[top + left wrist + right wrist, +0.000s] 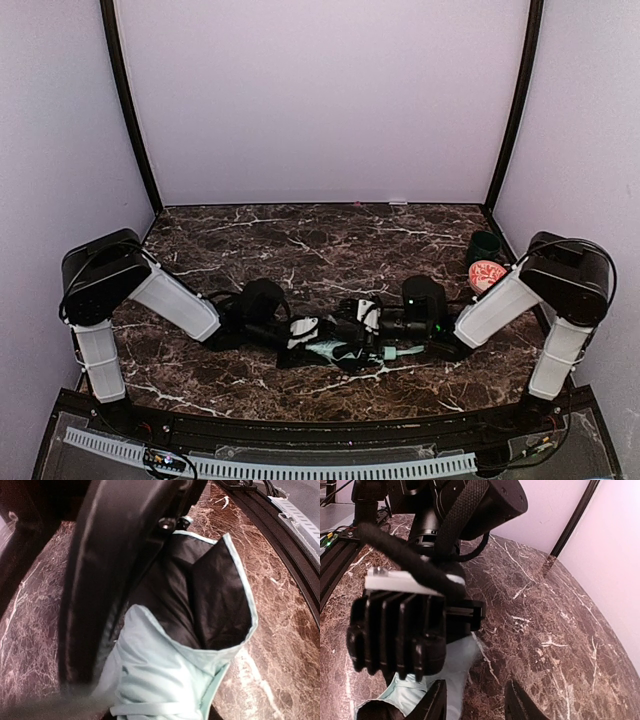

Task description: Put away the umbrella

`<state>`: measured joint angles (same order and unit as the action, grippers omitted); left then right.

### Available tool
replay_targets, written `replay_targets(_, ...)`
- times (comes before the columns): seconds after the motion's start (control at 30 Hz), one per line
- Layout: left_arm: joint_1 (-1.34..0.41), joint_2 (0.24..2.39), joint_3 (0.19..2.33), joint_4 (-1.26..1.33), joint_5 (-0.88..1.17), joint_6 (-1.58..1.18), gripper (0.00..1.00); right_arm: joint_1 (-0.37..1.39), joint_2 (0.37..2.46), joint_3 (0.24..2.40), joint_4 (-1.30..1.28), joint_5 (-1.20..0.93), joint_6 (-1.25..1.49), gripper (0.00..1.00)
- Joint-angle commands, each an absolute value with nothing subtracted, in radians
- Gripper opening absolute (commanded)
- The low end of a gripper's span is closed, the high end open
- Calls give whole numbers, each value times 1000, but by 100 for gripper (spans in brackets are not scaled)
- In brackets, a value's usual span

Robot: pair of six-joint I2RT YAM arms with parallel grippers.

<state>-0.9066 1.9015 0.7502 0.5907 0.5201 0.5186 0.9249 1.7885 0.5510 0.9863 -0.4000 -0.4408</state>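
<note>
The umbrella (pixel 335 350) lies folded on the dark marble table (pixel 300 235) near the front middle, its mint handle (pixel 400 351) pointing right. My left gripper (pixel 305 328) is down on its left part. In the left wrist view the mint and black fabric (pixel 165 680) bunches up where the jaws are beside one black finger; it looks pinched. My right gripper (pixel 477 700) is open, low over the table. Its left fingertip (pixel 435 700) is at the edge of the mint fabric (pixel 455 665). The left gripper's black body (pixel 395 630) sits just ahead of it.
A dark green cup (pixel 487 247) and an orange-and-white patterned bowl (pixel 487 273) stand at the right edge, by the right arm's elbow. The black rail (pixel 295 560) runs along the table's near edge. The two arms meet closely over the umbrella.
</note>
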Motion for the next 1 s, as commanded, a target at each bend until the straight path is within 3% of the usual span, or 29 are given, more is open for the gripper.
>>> replay_targets(0.0,-890,1910,733,537,308,545,0,950,1704,525,939,-397,-429,42)
replay_targets(0.3,-918,1904,676,619,106,645,0,941,1510,425,798,-290,-428,54)
replay_targets(0.43,-926,1918,671,628,87,662,0,909,1481,481,716,-368,-344,57)
replay_targets(0.73,-927,1919,689,589,98,672,0,882,1695,606,819,-572,-263,60)
replay_targets(0.97,-926,1921,699,571,110,667,0,882,1815,689,834,-610,-283,60)
